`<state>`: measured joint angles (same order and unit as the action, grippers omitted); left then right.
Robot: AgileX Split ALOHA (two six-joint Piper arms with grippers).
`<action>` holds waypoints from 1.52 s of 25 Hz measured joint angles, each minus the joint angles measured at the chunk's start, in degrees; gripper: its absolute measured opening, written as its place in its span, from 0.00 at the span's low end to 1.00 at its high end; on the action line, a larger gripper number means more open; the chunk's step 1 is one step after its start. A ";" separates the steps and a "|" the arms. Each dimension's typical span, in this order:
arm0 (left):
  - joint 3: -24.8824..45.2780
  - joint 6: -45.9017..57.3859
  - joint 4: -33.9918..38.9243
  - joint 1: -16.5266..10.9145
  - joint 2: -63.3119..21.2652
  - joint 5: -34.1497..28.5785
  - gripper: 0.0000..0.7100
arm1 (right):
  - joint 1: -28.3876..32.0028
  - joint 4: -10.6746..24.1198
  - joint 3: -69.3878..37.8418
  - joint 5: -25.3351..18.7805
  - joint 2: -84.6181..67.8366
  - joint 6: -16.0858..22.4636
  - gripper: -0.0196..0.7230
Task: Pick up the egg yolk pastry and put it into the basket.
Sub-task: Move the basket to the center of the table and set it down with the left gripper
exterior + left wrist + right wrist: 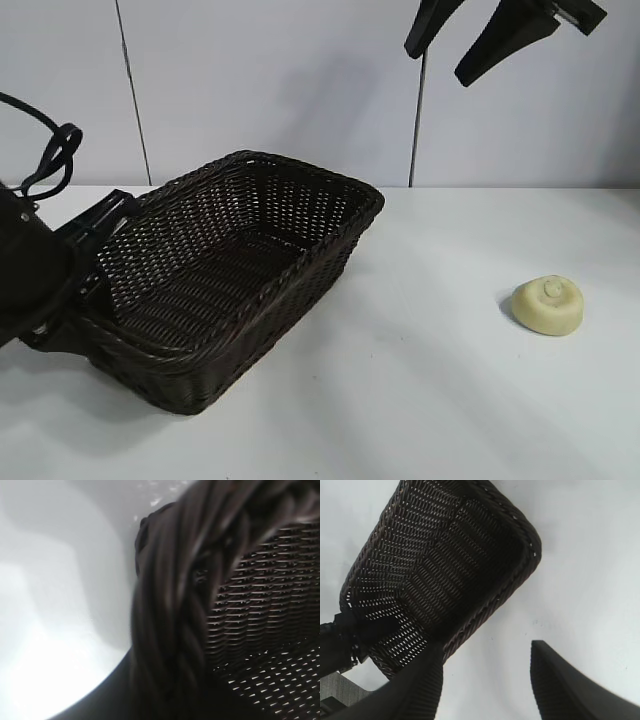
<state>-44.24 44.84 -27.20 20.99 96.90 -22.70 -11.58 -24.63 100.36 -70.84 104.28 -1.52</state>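
Basket (230, 275) on the white table (420, 400), tilted, its near-left end lifted. Left gripper (95, 262) at that end of basket, clamped narrowly on the braided rim (170, 630). Right gripper (478, 38) high above, right of basket, jaws spread, empty. Egg yolk pastry (547, 304) on table, well right of basket, untouched.

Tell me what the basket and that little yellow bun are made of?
The basket looks like dark brown woven wicker or a plastic imitation, with a braided rim and slight sheen. The bun seems matte, smooth and pale yellow, possibly a foam or plastic replica.
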 joint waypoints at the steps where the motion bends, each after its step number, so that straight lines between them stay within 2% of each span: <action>1: -1.12 -1.81 0.11 -0.52 0.00 -1.49 0.14 | 0.00 0.00 0.00 0.00 0.00 0.00 0.55; 10: -15.33 -14.91 2.83 -1.21 1.56 -14.04 0.14 | 0.00 0.06 0.00 0.00 0.00 0.05 0.55; 16: -22.07 -25.83 4.18 -1.33 7.06 -23.05 0.14 | 0.00 0.06 0.00 0.00 0.00 0.05 0.55; 22: -32.51 -36.25 4.77 -1.33 11.49 -31.47 0.14 | 0.00 0.06 0.00 0.00 0.00 0.05 0.55; 29: -40.50 -43.68 4.92 -1.33 15.32 -37.29 0.14 | 0.00 0.06 0.00 0.00 0.00 0.05 0.55; 34: -42.53 -46.22 5.12 -1.46 17.83 -39.33 0.14 | 0.00 0.06 0.00 0.07 0.00 0.05 0.55; 38: -42.65 -46.42 5.01 -2.82 19.15 -39.55 0.14 | 0.00 0.06 0.00 0.07 0.00 0.05 0.55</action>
<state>-86.89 -1.57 -22.19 18.17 116.06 -62.25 -11.58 -24.58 100.36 -70.77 104.28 -1.47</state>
